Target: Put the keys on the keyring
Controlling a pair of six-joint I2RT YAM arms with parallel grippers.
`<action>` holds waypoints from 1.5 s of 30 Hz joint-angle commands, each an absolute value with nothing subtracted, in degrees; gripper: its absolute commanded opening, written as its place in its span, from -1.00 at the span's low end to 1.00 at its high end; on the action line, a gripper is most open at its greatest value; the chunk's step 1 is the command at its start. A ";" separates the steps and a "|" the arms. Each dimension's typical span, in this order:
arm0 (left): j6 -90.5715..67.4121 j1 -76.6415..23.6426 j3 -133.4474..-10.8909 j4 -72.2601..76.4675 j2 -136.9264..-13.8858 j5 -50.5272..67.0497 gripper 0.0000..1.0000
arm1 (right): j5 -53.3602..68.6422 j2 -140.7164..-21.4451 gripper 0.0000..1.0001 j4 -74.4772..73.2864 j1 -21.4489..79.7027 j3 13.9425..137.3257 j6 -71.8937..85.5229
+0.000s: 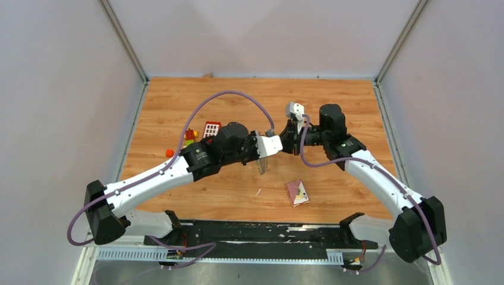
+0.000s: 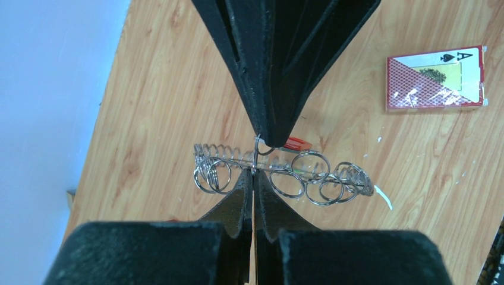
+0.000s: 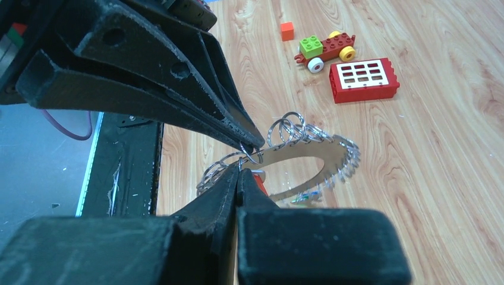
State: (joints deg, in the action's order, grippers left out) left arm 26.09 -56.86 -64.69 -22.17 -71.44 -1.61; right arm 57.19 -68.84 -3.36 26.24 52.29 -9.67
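Two grippers clenched, tips meeting in mid-air. Left gripper (image 2: 254, 178) nips keyring (image 3: 315, 157) at rim; right gripper (image 3: 240, 172) nips small wire loop (image 2: 259, 147) at same spot. Red-tagged key (image 2: 295, 143) just beside pinch; threaded or not, cannot tell. Other keys not made out, so most of job judged left. Card pack (image 2: 435, 78) at 5 o'clock of ring, toy blocks (image 3: 363, 79) at 10 o'clock. Wood-grain table (image 1: 238, 95), pale walls beyond.

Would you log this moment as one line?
left gripper: shut on keyring | right gripper: shut on keyring | keyring: held above table
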 commanded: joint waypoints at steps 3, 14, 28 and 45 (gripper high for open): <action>26.12 -57.66 -65.08 -17.59 -69.46 -1.76 -1.00 | 58.21 -69.43 -1.00 -0.49 27.08 52.47 -8.99; 25.83 -57.70 -65.24 -17.95 -69.45 -1.06 -1.00 | 55.89 -69.97 -1.00 -1.17 27.72 52.67 -9.63; 26.10 -57.73 -64.83 -18.28 -69.06 -0.50 -1.00 | 54.05 -69.85 -1.00 -2.29 27.73 53.17 -10.04; 26.83 -57.73 -63.91 -18.25 -68.73 0.42 -1.00 | 53.52 -70.19 -1.00 -2.38 27.05 53.69 -8.67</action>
